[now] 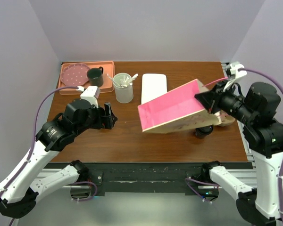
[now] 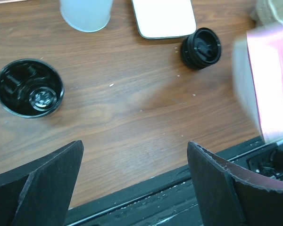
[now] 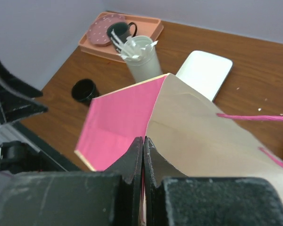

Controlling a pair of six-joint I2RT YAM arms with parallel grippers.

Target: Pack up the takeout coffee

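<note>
Right claw was clamped on the rim of the pink paper bag, held tilted above the bench, its long axis running leftward from that claw. Left claw, fingers apart, hovered nearer the black cup

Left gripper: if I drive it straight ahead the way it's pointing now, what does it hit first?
Likely bare table; the left gripper, open, aims between the black cup and the lid. Depth is unclear.
</note>
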